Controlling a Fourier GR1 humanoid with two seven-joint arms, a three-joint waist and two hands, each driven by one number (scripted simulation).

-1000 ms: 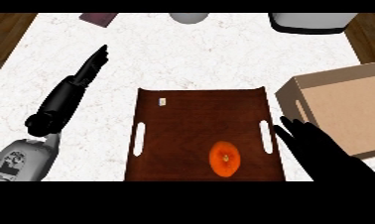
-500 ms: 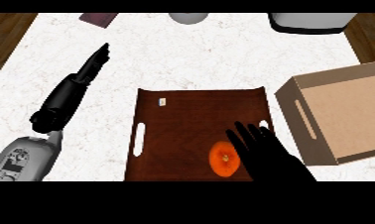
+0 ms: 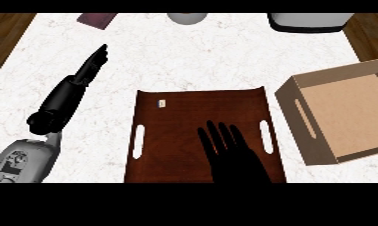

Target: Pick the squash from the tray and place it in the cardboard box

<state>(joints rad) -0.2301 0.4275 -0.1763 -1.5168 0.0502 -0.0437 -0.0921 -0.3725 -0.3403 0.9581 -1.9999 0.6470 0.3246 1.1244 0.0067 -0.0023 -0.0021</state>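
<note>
Your right hand [image 3: 235, 160] lies over the near half of the tray [image 3: 192, 107]. Its fingers [image 3: 221, 137] are straight, slightly fanned and pointing away from you, and they are not curled round anything you can see.

No squash shows anywhere on the bare wood ahead of the hand or to either side of it. The only place it can be hiding is directly beneath the palm and fingers, so judge it as under the hand, not beside it. You cannot read its long axis or whether the fingers touch it, so don't assume either.

If it is there, the next move is downward, closing the fingers, not a reach in any direction.

The cardboard box [image 3: 301, 120] stands just off the tray's edge to the right of the hand and a little ahead. It is open-topped, with its slotted wall facing the hand. That makes the carry a short sideways one for this hand.

Your left hand [image 3: 70, 92] rests well off to the left on the counter with its fingers straight. It is far from the tray's middle and farther from the box, so leave it out of this.
</note>
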